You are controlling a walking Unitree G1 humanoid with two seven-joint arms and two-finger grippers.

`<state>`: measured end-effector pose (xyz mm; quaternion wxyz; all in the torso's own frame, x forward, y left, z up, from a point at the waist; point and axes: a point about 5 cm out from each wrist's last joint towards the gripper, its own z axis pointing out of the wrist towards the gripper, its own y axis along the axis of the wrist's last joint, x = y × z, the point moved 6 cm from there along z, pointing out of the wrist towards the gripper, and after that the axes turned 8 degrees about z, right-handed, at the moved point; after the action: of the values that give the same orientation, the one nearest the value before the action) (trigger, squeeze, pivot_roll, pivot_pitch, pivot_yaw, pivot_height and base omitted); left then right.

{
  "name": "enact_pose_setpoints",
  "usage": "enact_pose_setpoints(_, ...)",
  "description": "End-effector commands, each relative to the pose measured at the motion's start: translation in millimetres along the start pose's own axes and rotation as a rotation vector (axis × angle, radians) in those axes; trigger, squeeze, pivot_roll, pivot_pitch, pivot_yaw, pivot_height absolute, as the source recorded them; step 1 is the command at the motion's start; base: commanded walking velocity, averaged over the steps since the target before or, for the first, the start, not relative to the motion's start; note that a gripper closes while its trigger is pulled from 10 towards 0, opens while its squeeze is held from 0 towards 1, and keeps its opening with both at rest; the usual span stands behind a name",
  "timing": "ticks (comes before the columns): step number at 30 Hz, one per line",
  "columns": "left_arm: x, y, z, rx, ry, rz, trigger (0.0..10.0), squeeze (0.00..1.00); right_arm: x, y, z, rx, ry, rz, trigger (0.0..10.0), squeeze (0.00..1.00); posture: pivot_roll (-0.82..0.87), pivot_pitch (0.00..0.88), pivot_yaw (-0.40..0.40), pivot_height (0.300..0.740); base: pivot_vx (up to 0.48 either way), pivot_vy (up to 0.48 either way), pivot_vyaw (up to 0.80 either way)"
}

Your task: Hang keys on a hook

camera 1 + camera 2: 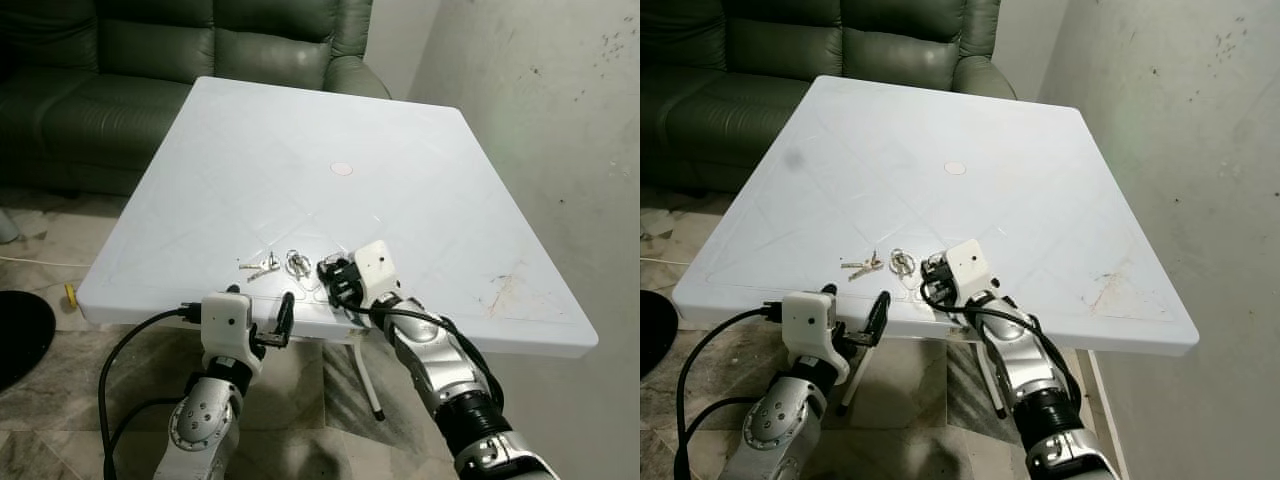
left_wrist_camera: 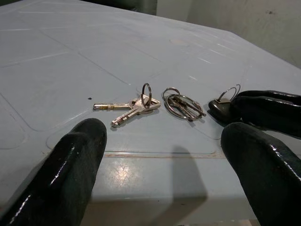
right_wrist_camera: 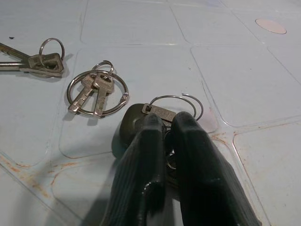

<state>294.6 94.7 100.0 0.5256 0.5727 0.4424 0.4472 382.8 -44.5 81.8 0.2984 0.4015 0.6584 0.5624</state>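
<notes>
Three key sets lie near the front edge of the white table (image 1: 420,200). Two silver keys on a small ring (image 1: 260,265) lie leftmost. Beside them is a large ring with two small keys (image 1: 297,262). The third set has a dark fob (image 3: 129,123) and an open wire ring (image 3: 178,102). My right gripper (image 3: 164,134) rests on the table, shut on this fob set. My left gripper (image 2: 164,160) stands open just above the front edge, in front of the two loose sets, with nothing between its fingers (image 2: 70,165).
A green leather sofa (image 1: 150,70) stands behind the table, and a stained wall (image 1: 560,120) runs along the right. A round cap (image 1: 342,168) marks the table's middle, rust stains (image 1: 505,290) its front right. A white table leg (image 1: 368,380) stands between my arms. A dark round object (image 1: 20,335) lies on the floor, left.
</notes>
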Motion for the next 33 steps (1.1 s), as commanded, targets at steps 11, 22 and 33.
enact_pose_setpoints(11,-6.4,7,1.5,-0.016,-0.009,-0.004,10.0,0.00,-14.1,1,0.1,-0.014,-0.041,0.041,10.0,1.00,0.18,0.059,-0.142,0.715,0.000,0.000,0.00)
enact_pose_setpoints(22,-8.9,7,2.9,-0.019,-0.017,-0.004,10.0,0.00,-14.4,3,1.1,-0.018,-0.042,-0.019,10.0,0.00,0.17,0.050,-0.140,0.715,0.000,0.000,0.00)
enact_pose_setpoints(33,-8.3,8,3.5,-0.023,-0.016,0.001,10.0,0.00,-11.2,1,1.0,-0.006,-0.004,-0.016,6.4,0.00,0.18,0.041,-0.140,0.715,0.000,0.000,0.00)
